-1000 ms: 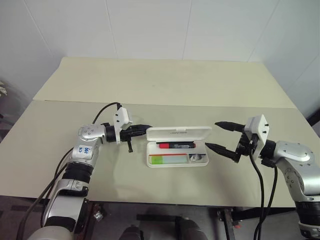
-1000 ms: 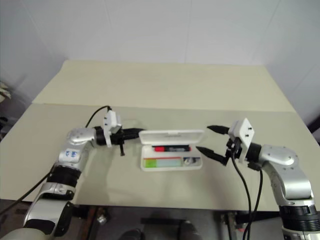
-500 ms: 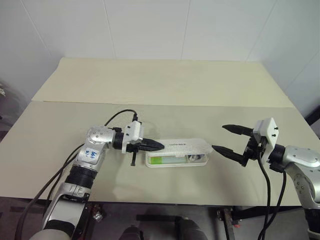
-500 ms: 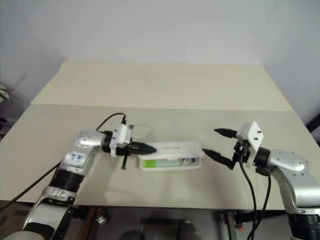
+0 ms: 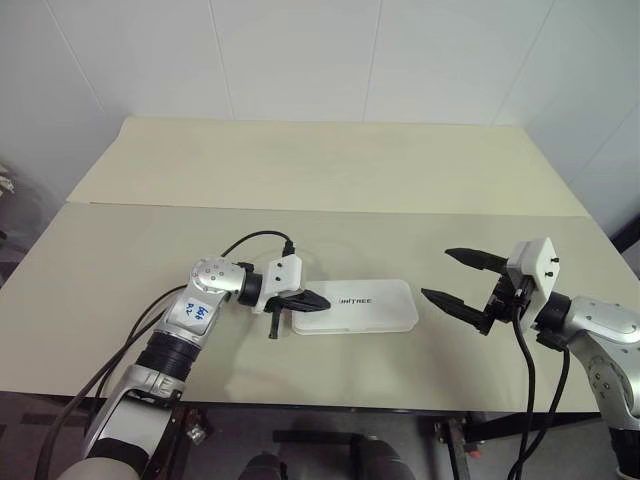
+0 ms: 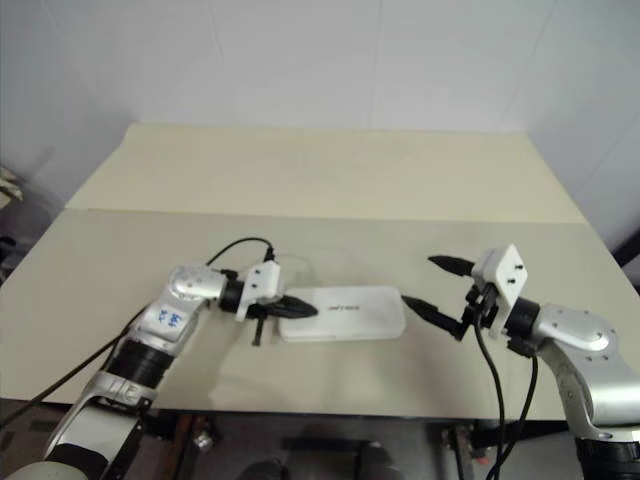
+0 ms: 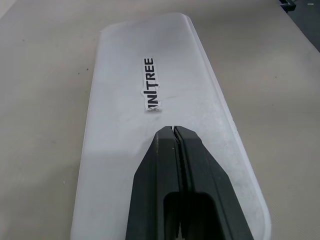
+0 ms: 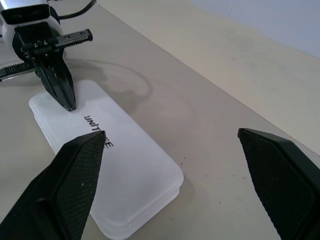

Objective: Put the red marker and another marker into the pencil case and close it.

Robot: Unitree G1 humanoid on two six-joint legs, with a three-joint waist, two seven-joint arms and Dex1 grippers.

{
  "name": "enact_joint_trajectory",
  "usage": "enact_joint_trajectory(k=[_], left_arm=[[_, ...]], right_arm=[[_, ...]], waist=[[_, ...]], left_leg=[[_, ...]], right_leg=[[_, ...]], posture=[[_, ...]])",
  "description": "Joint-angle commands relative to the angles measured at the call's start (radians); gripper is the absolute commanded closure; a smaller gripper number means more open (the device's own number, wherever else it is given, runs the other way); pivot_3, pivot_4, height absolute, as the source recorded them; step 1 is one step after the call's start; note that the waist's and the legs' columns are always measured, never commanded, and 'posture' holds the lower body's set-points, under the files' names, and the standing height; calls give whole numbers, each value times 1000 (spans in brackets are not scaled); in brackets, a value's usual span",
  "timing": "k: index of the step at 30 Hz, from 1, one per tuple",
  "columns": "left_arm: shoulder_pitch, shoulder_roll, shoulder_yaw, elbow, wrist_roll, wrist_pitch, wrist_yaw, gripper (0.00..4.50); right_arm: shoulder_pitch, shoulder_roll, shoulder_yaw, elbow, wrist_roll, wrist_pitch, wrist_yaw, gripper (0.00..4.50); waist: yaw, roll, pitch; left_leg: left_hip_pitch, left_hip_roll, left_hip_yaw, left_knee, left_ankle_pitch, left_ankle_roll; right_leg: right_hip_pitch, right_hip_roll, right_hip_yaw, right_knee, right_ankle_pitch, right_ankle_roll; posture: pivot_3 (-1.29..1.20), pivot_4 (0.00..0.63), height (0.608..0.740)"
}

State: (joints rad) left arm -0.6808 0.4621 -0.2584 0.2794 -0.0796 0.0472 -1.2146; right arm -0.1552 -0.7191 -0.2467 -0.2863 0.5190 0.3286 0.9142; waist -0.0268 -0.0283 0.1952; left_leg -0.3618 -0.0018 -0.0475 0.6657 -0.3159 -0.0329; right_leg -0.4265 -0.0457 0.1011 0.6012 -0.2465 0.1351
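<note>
The white pencil case lies shut and flat on the table, its lid up with dark "UNITREE" lettering. The red marker and the other marker are hidden inside it. My left gripper is shut with nothing between its fingers, and its tips rest on the lid's left end. The right wrist view shows this left gripper pressing on the case. My right gripper hangs open a short way to the right of the case, apart from it, with nothing held.
The case sits near the front of a beige table. A second beige tabletop adjoins it behind a seam. A black cable loops over my left wrist. White walls stand behind.
The lid, upright at first, has swung down and now lies shut over both markers. My left gripper moved right and down onto it. The right gripper stays open in about the same place.
</note>
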Motion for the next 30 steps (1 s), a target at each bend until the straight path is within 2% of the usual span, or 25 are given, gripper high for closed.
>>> enact_joint_trajectory(k=[1, 6, 11, 16, 19, 22, 25, 30], left_arm=[[31, 13, -43, -30, 33, 44, 2, 4474], [33, 4, -48, -52, 32, 85, 35, 4474], [42, -11, 46, -108, -87, 171, 48, 4474], [49, 43, 176, -89, -179, 117, 22, 4474], [84, 106, 233, -98, -238, 157, -20, 4474], [154, 165, 312, -133, -292, 159, -32, 3926], [199, 199, 385, -121, -315, 132, -14, 2929], [181, 227, 460, -35, -336, 80, -13, 1271]], right_arm=[[10, 9, -19, -49, 19, -8, -19, 0], [20, 23, -13, -56, 20, -13, -31, 0], [6, 31, 1, -47, 14, -16, -32, 0], [-24, 19, 20, -2, 3, -28, 3, 0], [-52, 8, 28, 37, -6, -40, 33, 0], [-89, -6, 30, 96, -13, -60, 65, 0], [-115, -17, 27, 151, -26, -88, 96, 0], [-143, -46, 15, 214, -40, -118, 135, 0]], waist=[[0, 0, 0], [0, 0, 0], [-1, 0, 0], [-4, 0, 0], [-5, 0, 0], [-5, 0, 0], [-3, 0, 0], [1, 0, 0]], left_leg=[[0, 0, 0, 0, 0, 0], [2, 0, 0, 0, 0, 0], [5, 0, 1, 0, 0, 0], [5, 1, 1, -1, 0, 0], [5, 1, 1, -2, 0, 0], [5, 1, 1, -3, 0, 0], [5, 1, 1, -3, 0, 0], [3, 1, 0, -2, 0, 0]], right_leg=[[0, 0, 0, 0, 0, 0], [2, 0, 0, 1, 0, 0], [5, 0, 1, 0, 0, 0], [4, 1, 1, 0, 0, -1], [3, 1, 1, 1, -1, -1], [3, 1, 1, 0, -1, -2], [2, 0, 1, 0, -1, -2], [2, 0, -1, -1, -1, -2]], posture=[[0, 150, 740], [0, 150, 740], [0, 150, 740], [0, 150, 740], [0, 150, 740], [0, 150, 740], [0, 150, 740], [0, 150, 740]])
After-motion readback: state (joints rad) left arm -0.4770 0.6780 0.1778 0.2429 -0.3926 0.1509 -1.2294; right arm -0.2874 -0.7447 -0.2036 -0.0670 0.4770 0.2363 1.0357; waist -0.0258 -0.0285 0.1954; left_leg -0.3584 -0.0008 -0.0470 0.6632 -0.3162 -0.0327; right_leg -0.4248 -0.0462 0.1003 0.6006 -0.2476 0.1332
